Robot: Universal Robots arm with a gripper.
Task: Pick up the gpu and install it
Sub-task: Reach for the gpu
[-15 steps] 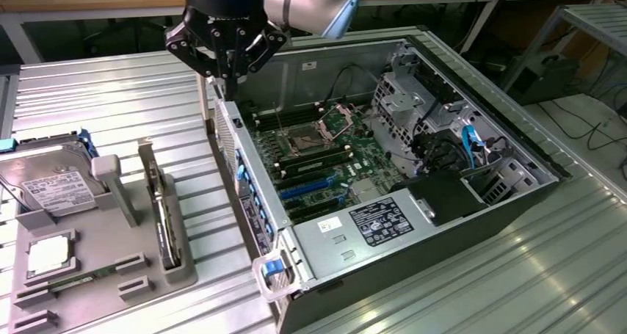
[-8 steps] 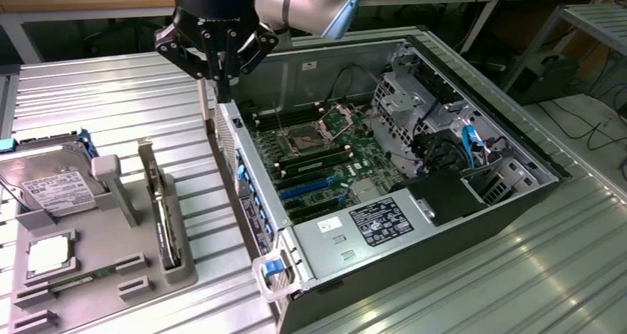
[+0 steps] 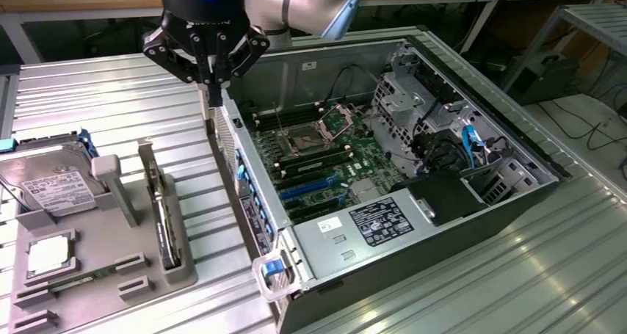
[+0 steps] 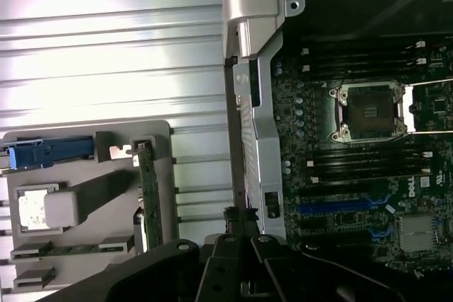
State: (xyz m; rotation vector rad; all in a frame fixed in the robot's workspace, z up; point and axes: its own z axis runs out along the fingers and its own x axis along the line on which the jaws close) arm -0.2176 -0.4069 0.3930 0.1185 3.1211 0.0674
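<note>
The gripper (image 3: 213,97) is seen with its fingers drawn together and nothing held between them. It is poised above the rear wall of the open case (image 3: 257,216), to the exterior view's left of the motherboard (image 3: 324,158). The gpu (image 3: 163,216) is stood on edge in a slot of the grey holder (image 3: 186,271), which is set on the ribbed table (image 3: 117,106) just beside the case. The gpu is untouched and lies apart from the gripper. A hard drive (image 3: 51,191) is kept further to the exterior view's left. In the wrist view, the gripper (image 4: 241,214) is placed over the case wall, and the gpu (image 4: 146,189) is shown edge-on in its slot.
</note>
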